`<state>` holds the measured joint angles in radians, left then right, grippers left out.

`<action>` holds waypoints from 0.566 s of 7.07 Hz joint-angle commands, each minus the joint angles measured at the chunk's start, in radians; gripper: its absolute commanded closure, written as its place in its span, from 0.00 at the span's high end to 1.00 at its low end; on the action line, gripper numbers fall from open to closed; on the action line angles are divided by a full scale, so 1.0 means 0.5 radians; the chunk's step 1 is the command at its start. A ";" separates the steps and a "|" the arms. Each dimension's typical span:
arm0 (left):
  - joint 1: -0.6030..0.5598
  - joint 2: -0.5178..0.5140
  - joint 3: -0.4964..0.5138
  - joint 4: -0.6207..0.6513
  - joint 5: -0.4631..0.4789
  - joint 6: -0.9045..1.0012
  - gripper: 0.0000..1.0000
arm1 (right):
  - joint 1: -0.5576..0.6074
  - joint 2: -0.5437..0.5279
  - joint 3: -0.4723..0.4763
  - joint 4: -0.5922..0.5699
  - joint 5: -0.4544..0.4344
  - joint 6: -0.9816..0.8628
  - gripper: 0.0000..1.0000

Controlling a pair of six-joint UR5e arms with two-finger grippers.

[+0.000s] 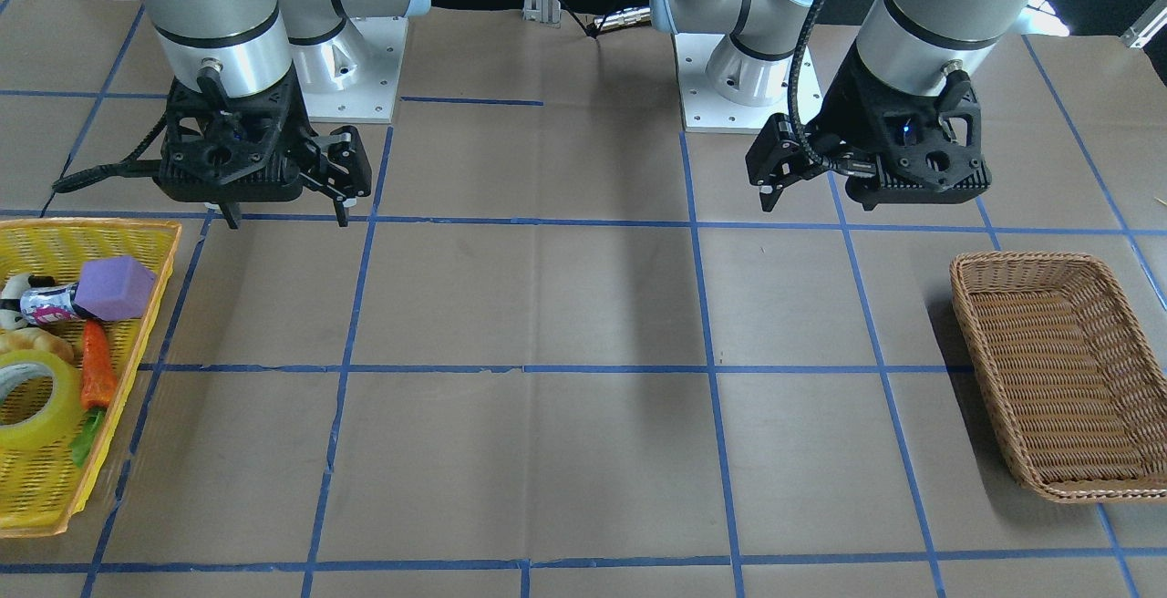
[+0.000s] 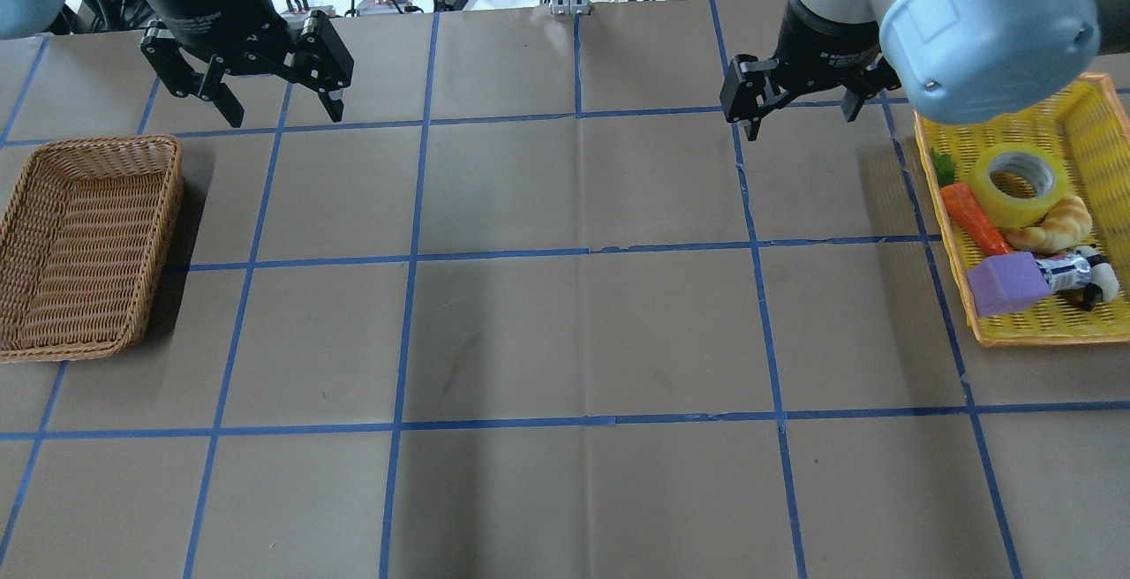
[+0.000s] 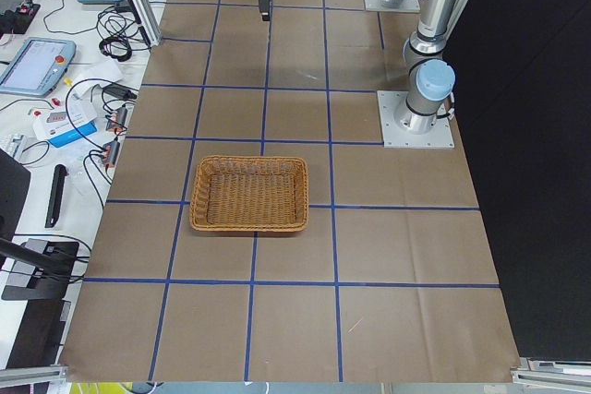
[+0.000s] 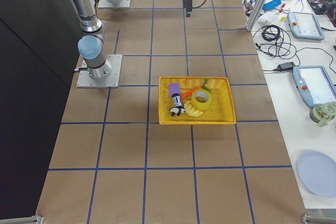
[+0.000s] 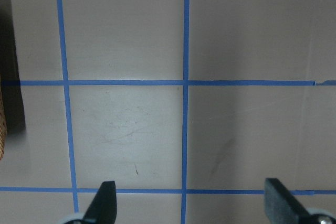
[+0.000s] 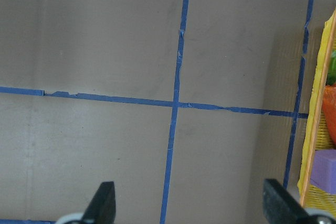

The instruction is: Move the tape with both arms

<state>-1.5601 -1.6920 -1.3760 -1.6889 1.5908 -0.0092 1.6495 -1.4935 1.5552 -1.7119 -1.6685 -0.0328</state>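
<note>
The yellow tape roll (image 2: 1011, 186) with a white core lies in the yellow basket (image 2: 1086, 120) at the table's right end. It also shows in the front view (image 1: 36, 402) and in the right side view (image 4: 201, 98). My right gripper (image 2: 802, 120) is open and empty, hovering above the table a little way inboard of the yellow basket; the front view (image 1: 288, 218) and its wrist view (image 6: 189, 203) show it too. My left gripper (image 2: 284, 116) is open and empty above the table near the far edge, also seen in its wrist view (image 5: 191, 203).
An empty brown wicker basket (image 2: 84, 248) sits at the table's left end. In the yellow basket lie a purple foam block (image 2: 1002, 283), an orange toy carrot (image 2: 971, 217), a toy croissant (image 2: 1055, 221) and a small can (image 2: 1064, 270). Blue tape lines grid the brown table.
</note>
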 commanded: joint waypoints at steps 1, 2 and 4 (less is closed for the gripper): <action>0.000 0.000 0.000 0.000 0.000 0.000 1.00 | -0.205 0.087 -0.021 -0.079 -0.004 -0.136 1.00; 0.000 0.000 -0.003 0.000 0.003 0.000 1.00 | -0.352 0.155 -0.021 -0.144 -0.004 -0.249 1.00; 0.000 0.000 -0.003 0.000 0.003 0.000 1.00 | -0.707 0.311 -0.024 -0.275 -0.001 -0.787 1.00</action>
<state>-1.5601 -1.6920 -1.3772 -1.6889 1.5921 -0.0092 1.4103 -1.3885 1.5445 -1.8059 -1.6722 -0.2682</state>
